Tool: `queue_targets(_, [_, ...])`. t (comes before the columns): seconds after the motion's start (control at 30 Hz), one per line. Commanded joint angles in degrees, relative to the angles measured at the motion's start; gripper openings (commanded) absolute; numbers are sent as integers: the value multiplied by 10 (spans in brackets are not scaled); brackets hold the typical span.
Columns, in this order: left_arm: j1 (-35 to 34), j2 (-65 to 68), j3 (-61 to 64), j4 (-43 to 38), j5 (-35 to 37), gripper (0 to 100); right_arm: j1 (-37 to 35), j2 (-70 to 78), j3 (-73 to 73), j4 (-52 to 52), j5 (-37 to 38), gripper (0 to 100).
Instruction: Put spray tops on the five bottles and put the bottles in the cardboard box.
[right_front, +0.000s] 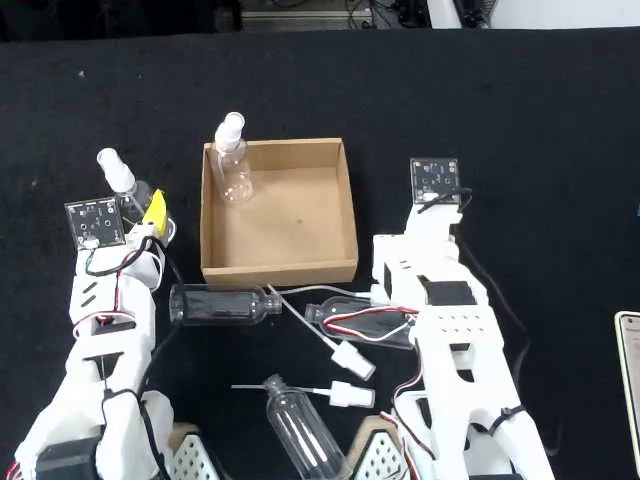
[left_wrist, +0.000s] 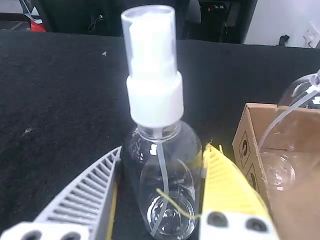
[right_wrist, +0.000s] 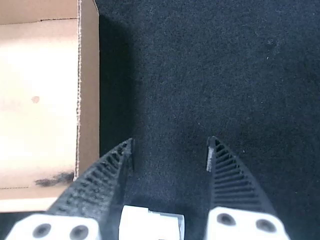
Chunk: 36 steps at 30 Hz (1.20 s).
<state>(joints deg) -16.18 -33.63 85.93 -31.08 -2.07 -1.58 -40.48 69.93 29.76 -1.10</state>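
Plastic bottles, clear and without tops, lie on the black cloth (right_front: 560, 120) close to the arm bases: the front bottle (right_front: 298, 428), the middle bottle (right_front: 222, 305) just before the box, and the third bottle (right_front: 342, 316) partly under your right arm. Three loose spray tops (right_front: 350, 360) lie between them.

Further on, your left gripper (left_wrist: 164, 150) has its two fingers pressed on both sides of the capped bottle (left_wrist: 160, 200), just beside the left wall of the cardboard box (right_front: 280, 270). I cannot tell if this bottle rests on the cloth or hangs a little above it. Your right gripper (right_wrist: 170, 147) holds nothing. Its fingers are partly open over the cloth, just beside the right wall of the box. In the far left corner of the box one finished bottle (right_front: 232, 160) stands already.

I judge that the step in hand is to bring the capped bottle into the box. Lift it until its bottom is higher than the wall. Keep it upright and move it sideways slowly, because smooth round plastic may turn in the fingers. Set it down apart from the finished bottle, so that you do not knock it. Release only when the bottom rests on the cardboard floor.
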Motion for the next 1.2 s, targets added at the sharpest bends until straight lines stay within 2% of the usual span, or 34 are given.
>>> queue_targets(0.0, [-3, -76, -6, 16, -4, 141, -7, -29, -16, 0, 3, 208])
queue_targets(0.07, [-13, -132, -28, 89, -4, 140, -7, -29, -16, 0, 3, 208])
queue_targets(0.17, [-26, -232, -89, 264, 0, 140, -7, -29, -16, 0, 3, 208])
queue_targets(0.27, [-9, -331, -139, 414, -1, 140, -7, -29, -17, 0, 3, 208])
queue_targets(0.4, [29, -434, -158, 505, -4, 139, -7, -29, -16, 0, 3, 208])
queue_targets(0.53, [82, -490, -152, 561, 0, 138, -8, -29, -16, 0, 3, 208])
queue_targets(0.7, [143, -487, -156, 562, 1, 138, -9, -28, -16, 0, 3, 208])
queue_targets(0.97, [187, -402, -96, 403, 1, 137, -8, -29, -16, 0, 3, 208])
queue_targets(1.17, [213, -330, -95, 364, -4, 137, -8, -29, -16, 0, 3, 208])
